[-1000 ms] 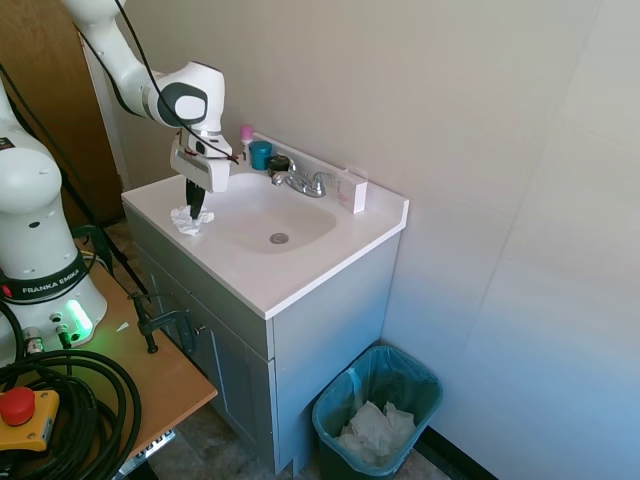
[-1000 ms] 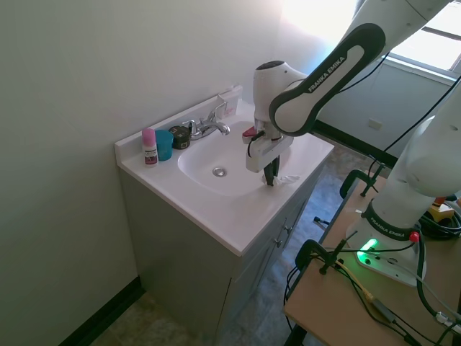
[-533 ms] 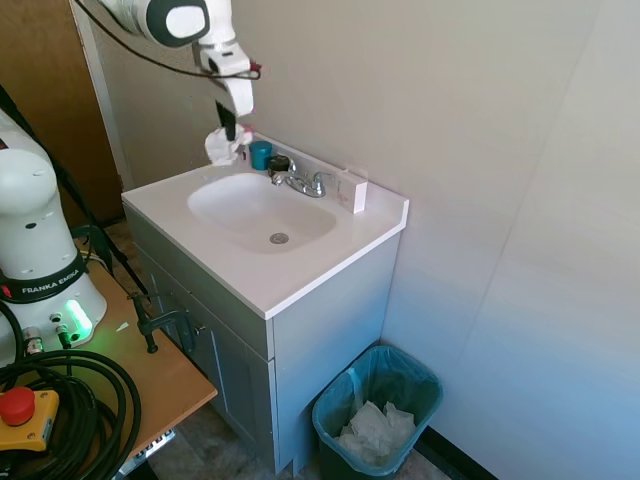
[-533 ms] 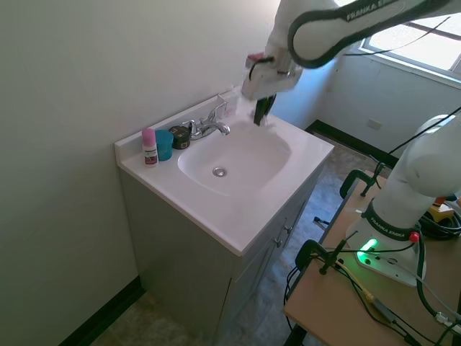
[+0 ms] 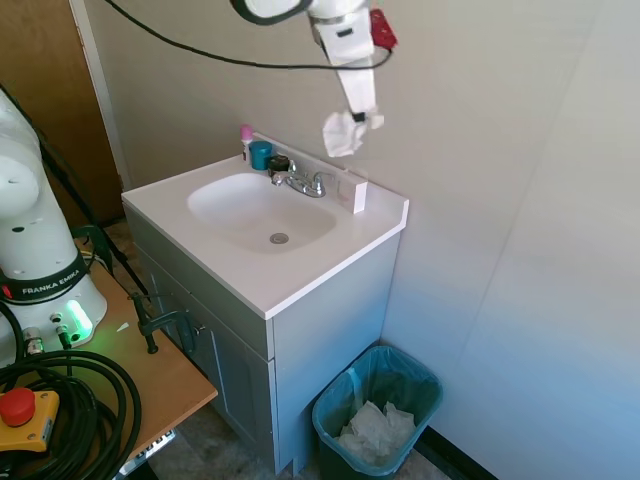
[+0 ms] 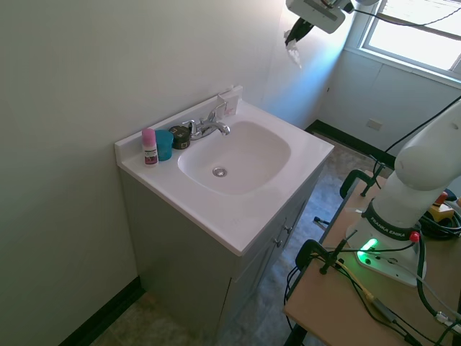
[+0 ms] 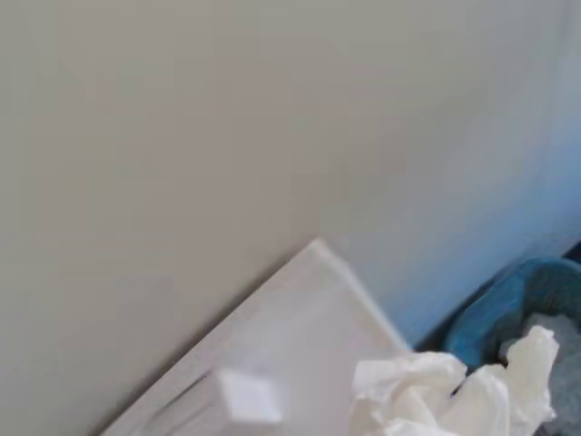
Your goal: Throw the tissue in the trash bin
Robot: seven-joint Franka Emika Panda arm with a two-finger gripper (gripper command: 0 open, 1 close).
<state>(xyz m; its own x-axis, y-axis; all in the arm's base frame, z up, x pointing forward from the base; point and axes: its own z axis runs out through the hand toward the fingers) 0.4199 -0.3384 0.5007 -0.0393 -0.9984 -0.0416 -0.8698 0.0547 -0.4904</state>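
The crumpled white tissue [image 5: 345, 131] hangs in the air, high above the back right of the white vanity, with my gripper [image 5: 362, 113] shut on it. Seen from the other side, the tissue [image 6: 293, 50] dangles below the gripper [image 6: 297, 32] near the window. The same tissue [image 7: 454, 391] fills the lower right of the wrist view. The teal trash bin [image 5: 377, 409] stands on the floor to the right of the vanity, lined with a clear bag and holding a heap of white tissues; a blurred part of the bin [image 7: 508, 304] appears in the wrist view.
The white vanity sink [image 5: 255, 210] carries a chrome faucet [image 5: 300, 180], a teal cup [image 5: 260, 154], a pink-capped bottle [image 5: 246, 134] and a white box [image 5: 352, 190] along its back edge. A wall runs close behind. A wooden table [image 5: 130, 370] lies at the left.
The gripper has lifted the tissue off the vanity's left rim, risen high and swung right across the sink toward the bin side.
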